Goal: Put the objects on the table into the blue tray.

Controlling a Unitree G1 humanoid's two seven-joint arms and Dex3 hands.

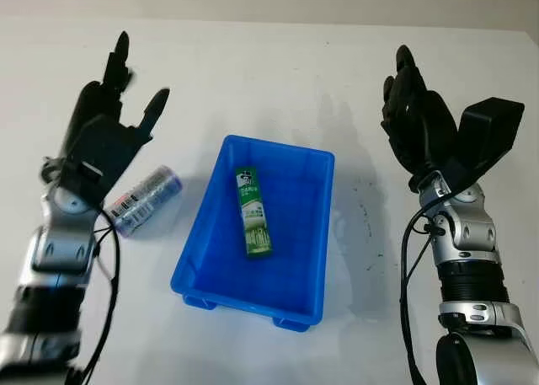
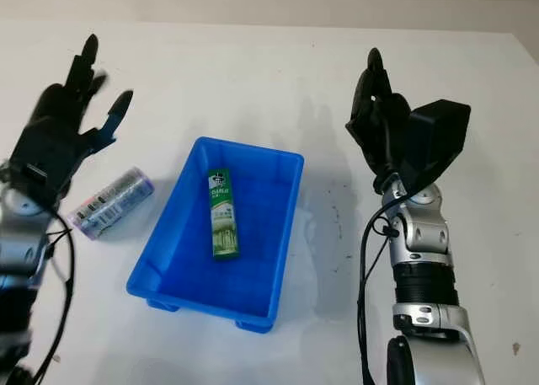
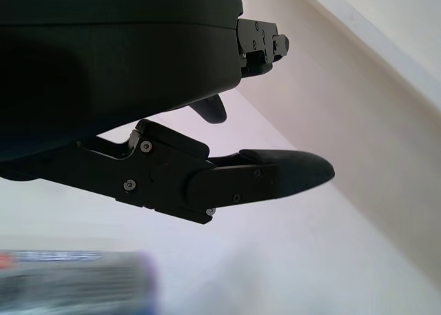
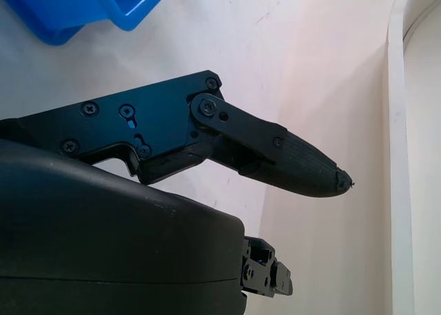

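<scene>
The blue tray [image 1: 313,288] stands in the middle of the white table. A green tube [image 1: 253,211] lies lengthwise inside it. A silver and purple tube [image 1: 145,200] lies on the table just left of the tray, and its blurred end [image 3: 76,284] appears in the left wrist view. My left hand [image 1: 118,90] is raised above and behind that tube, open and holding nothing. My right hand [image 1: 413,107] is raised to the right of the tray, open and holding nothing.
The white table [image 1: 278,82] runs back to a pale wall. Black cables [image 1: 109,301] hang along my left forearm and cables [image 1: 406,267] along my right forearm. A corner of the tray [image 4: 83,8] appears in the right wrist view.
</scene>
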